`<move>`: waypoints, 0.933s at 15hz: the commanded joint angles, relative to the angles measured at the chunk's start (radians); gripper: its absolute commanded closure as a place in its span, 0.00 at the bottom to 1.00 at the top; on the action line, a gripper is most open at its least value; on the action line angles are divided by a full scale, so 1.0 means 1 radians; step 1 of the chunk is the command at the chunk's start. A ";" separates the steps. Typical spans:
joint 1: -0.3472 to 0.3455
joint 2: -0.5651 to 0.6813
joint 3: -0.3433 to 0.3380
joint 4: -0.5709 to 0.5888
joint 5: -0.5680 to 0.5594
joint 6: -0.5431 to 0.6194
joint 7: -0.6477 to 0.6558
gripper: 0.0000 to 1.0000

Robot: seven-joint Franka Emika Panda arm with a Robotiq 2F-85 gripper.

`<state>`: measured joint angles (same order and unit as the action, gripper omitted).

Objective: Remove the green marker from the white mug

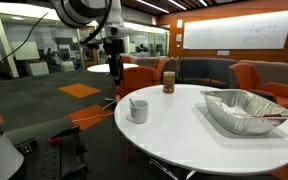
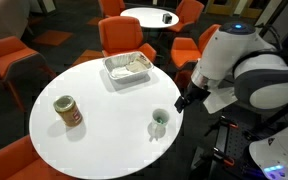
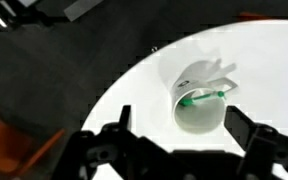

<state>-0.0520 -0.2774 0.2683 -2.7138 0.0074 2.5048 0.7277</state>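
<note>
The green marker [image 3: 205,96] stood in the white mug [image 3: 199,112], leaning on the rim with its upper end above the mouth; in the wrist view its long axis ran almost across the picture; the mug sat near the edge of the round white table [image 2: 94,140], well apart from the brown jar [image 2: 68,112] and the foil tray [image 2: 129,68]. The gripper [image 3: 178,110] hung above and off the table's edge, its jaws spread wide and empty; the marker lay ahead of it and below, nearer one finger [image 3: 234,125]; I judged it had to move inward and down.
</note>
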 commanded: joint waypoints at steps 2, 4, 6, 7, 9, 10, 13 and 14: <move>0.013 0.190 -0.033 0.096 0.059 0.103 0.173 0.02; 0.034 0.264 -0.062 0.139 0.105 0.132 0.222 0.09; 0.055 0.326 -0.092 0.181 0.164 0.144 0.256 0.14; 0.066 0.351 -0.106 0.200 0.202 0.145 0.269 0.21; 0.086 0.403 -0.127 0.238 0.272 0.153 0.281 0.34; 0.097 0.424 -0.136 0.254 0.286 0.157 0.291 0.39; 0.127 0.489 -0.165 0.298 0.304 0.166 0.309 0.38; 0.135 0.508 -0.174 0.312 0.305 0.163 0.319 0.40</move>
<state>0.0435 0.1802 0.1306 -2.4416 0.2889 2.6526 1.0074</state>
